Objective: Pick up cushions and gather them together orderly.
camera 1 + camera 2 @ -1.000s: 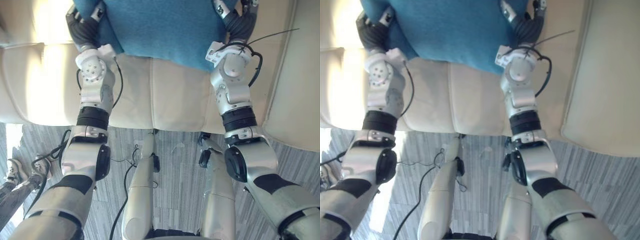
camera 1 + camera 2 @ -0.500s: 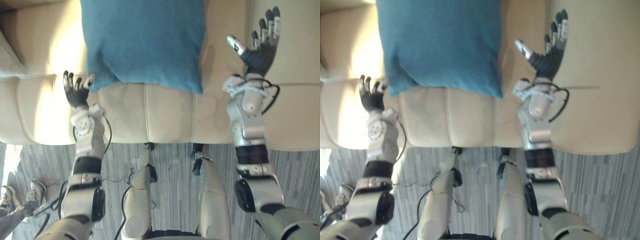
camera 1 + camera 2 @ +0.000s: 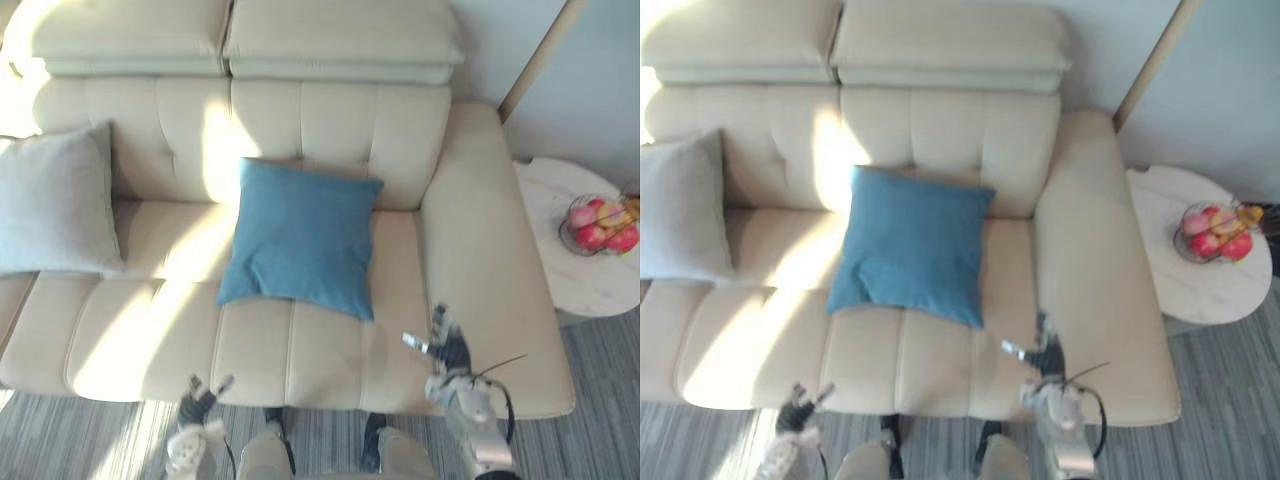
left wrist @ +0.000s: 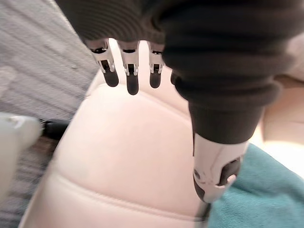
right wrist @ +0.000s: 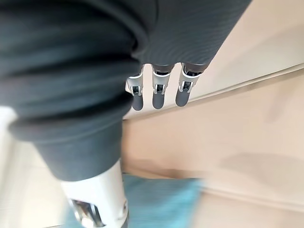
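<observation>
A blue cushion [image 3: 300,237] leans on the cream sofa's [image 3: 160,340] backrest, near the middle of the seat. A grey cushion [image 3: 55,205] stands against the backrest at the far left. My left hand [image 3: 200,391] hovers open at the seat's front edge, below and left of the blue cushion. Open as well, my right hand [image 3: 443,348] is over the seat's front right, below and right of the blue cushion [image 4: 256,194]. Straight fingers [image 4: 132,76] show in the left wrist view and fingers [image 5: 158,92] in the right wrist view, empty.
A round white side table [image 3: 575,275] stands right of the sofa with a bowl of fruit [image 3: 600,222] on it. The sofa's wide right armrest [image 3: 485,240] lies between seat and table. Grey striped floor [image 3: 590,400] runs along the front.
Both hands let go of the blue cushion, which now rests on the sofa. The camera has pulled far back, so much more of the sofa shows; both arms have drawn back to the seat's front edge.
</observation>
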### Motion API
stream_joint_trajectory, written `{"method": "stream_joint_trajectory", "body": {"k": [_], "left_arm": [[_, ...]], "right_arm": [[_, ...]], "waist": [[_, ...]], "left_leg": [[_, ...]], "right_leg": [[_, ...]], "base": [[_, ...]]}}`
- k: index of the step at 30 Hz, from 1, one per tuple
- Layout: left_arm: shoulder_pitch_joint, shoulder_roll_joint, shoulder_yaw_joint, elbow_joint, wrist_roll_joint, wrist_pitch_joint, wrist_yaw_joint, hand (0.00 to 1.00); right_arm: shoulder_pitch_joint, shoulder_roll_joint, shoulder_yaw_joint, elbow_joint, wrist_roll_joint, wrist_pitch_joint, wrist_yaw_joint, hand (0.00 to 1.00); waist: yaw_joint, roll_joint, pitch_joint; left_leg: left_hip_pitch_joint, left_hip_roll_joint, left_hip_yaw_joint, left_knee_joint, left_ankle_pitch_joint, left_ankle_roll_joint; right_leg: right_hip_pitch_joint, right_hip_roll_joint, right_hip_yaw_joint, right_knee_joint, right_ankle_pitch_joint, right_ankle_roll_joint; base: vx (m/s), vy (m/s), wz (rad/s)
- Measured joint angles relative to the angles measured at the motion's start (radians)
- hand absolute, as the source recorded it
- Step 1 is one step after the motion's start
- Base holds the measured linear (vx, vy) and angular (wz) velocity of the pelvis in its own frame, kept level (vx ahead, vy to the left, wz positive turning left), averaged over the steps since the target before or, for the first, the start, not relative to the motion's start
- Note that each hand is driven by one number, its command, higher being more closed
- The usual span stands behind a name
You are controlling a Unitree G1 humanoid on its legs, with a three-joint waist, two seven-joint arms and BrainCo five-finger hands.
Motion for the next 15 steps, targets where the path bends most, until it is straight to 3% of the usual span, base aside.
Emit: {"method": "stream_joint_trajectory", "body": {"k": [4,8,13,14,15], "left_arm": [[0.006,0.0,0.0,0.074,0.057,0.011,-0.017,0.0],[0.005,0.01,0.0,0.109,0.094,0.016,-0.031,0.0],[-0.025,0.014,0.002,0.11,0.105,0.031,-0.026,0.0],[-0.025,0.008,-0.012,0.092,0.104,0.03,-0.023,0.0],[-0.027,0.013,-0.02,0.087,0.103,0.031,-0.022,0.0]], "right_arm": [[0.003,0.0,-0.048,0.206,-0.077,0.033,0.002,0.0],[0.005,-0.001,-0.109,0.306,-0.073,0.051,0.002,0.0],[-0.043,0.006,-0.115,0.337,-0.06,0.069,-0.01,0.0],[-0.068,0.012,-0.115,0.336,-0.058,0.071,-0.011,0.0],[-0.082,0.016,-0.115,0.333,-0.056,0.071,-0.012,0.0]], "waist": [[-0.009,0.017,-0.021],[-0.018,0.03,-0.035],[-0.014,0.021,-0.026],[-0.011,0.028,-0.021],[-0.011,0.019,-0.024]], "left_leg": [[0.067,0.007,0.007,-0.022,-0.005,-0.003],[0.098,0.002,0.001,-0.022,-0.01,-0.001],[-0.03,0.001,-0.09,0.116,-0.016,0.001],[-0.083,0.01,-0.125,0.146,0.002,-0.026],[-0.086,0.009,-0.143,0.126,0.02,-0.048]], "right_leg": [[0.094,0.023,0.004,-0.095,0.039,0.003],[0.149,0.025,-0.003,-0.141,0.059,0.008],[0.118,0.016,-0.06,-0.113,0.069,0.0],[0.079,0.023,-0.056,-0.1,0.079,-0.019],[0.064,0.016,-0.057,-0.105,0.087,-0.029]], "base": [[0.05,0.011,-0.08],[0.0,0.02,0.03],[-0.09,0.004,0.35],[-0.16,-0.03,0.18],[-0.19,0.005,-0.08]]}}
